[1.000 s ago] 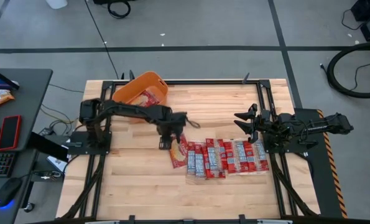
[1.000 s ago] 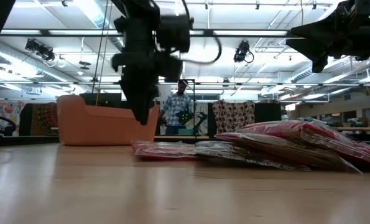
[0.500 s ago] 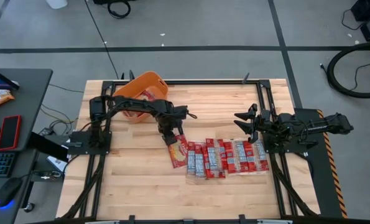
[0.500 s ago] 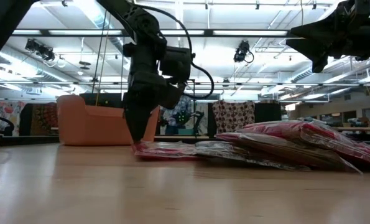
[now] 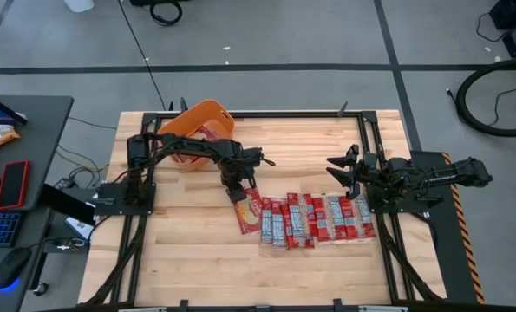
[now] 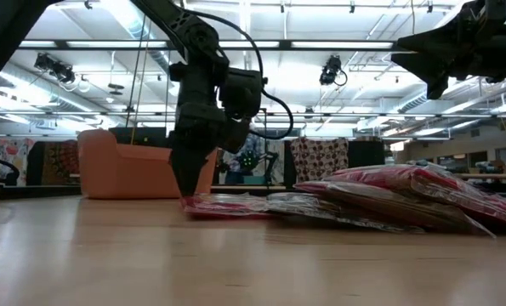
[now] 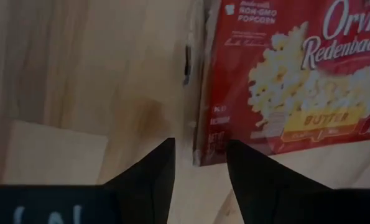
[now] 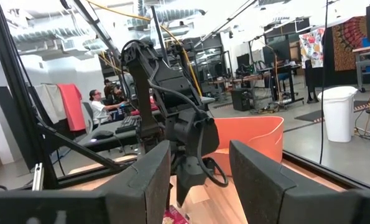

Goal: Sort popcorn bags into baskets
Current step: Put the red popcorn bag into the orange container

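— What's the big picture from where you stand?

— A wooden table (image 5: 179, 234) with one orange basket (image 5: 186, 121) at its far left corner and a row of popcorn bags (image 5: 314, 219) lying flat and overlapping toward the right of the middle. The left gripper (image 5: 240, 192) is down at the left end of that row, its fingers parted and straddling the corner of the end bag (image 7: 284, 81), tips at the wood. It isn't holding anything yet.

— And the right arm?

— The right gripper (image 5: 346, 169) hangs above the right end of the row, fingers spread and empty, waiting.

— How should the left one go about the pickup?

— I'd judge it wants the bag's edge properly between the fingers before closing. The bag is thin and lies flat, so a grip on the corner alone could slip or drag the neighbour it overlaps. Pinch the edge, lift straight up until it clears the pile, then carry it back to the basket.

— Counts?

— One basket, with at least one red bag (image 5: 207, 134) already inside it. In the row I make out about seven or eight; they overlap, so I can't be firm. Two arms, and only one of them working.
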Available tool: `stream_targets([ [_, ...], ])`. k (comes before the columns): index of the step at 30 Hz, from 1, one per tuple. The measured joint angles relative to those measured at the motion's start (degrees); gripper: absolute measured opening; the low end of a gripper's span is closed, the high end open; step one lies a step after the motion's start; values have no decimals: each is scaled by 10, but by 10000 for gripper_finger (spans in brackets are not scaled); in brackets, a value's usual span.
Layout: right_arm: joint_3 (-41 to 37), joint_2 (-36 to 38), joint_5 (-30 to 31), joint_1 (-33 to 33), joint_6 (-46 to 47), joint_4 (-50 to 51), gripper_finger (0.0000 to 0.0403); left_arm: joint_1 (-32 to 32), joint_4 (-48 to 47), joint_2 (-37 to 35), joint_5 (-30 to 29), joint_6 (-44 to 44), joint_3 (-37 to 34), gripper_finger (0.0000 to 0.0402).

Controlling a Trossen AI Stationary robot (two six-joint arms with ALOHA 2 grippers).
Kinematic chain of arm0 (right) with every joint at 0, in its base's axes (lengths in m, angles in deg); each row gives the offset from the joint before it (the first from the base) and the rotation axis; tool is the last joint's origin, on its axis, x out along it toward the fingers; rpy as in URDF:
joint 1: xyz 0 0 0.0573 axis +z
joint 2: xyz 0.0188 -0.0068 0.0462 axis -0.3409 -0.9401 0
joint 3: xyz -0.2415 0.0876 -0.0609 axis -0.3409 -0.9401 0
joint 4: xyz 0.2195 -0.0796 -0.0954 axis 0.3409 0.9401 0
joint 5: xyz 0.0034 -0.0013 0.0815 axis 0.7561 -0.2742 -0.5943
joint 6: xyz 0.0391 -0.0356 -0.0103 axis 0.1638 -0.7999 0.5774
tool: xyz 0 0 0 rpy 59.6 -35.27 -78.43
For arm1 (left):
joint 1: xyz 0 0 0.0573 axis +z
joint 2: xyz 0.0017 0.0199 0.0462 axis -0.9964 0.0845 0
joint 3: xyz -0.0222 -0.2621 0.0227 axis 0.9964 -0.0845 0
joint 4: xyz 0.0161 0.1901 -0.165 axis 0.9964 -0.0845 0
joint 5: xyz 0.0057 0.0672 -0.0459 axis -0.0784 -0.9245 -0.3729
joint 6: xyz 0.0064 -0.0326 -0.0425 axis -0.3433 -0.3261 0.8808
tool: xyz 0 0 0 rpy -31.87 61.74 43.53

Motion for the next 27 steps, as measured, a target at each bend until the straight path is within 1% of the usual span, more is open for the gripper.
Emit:
stream_targets([
  [4, 0, 0, 0, 0, 0, 0, 170, -6, 6, 0, 9, -25, 0, 141],
  [9, 0, 0, 0, 0, 0, 0, 170, -21, 34, 0, 13, -33, 0, 116],
  [15, 0, 0, 0, 0, 0, 0, 170, -26, 41, 0, 12, -34, 0, 83],
  [23, 0, 0, 0, 0, 0, 0, 170, -45, 76, 0, -5, -53, 0, 10],
  [27, 0, 0, 0, 0, 0, 0, 170, -54, 79, -1, -24, -53, 0, 5],
])
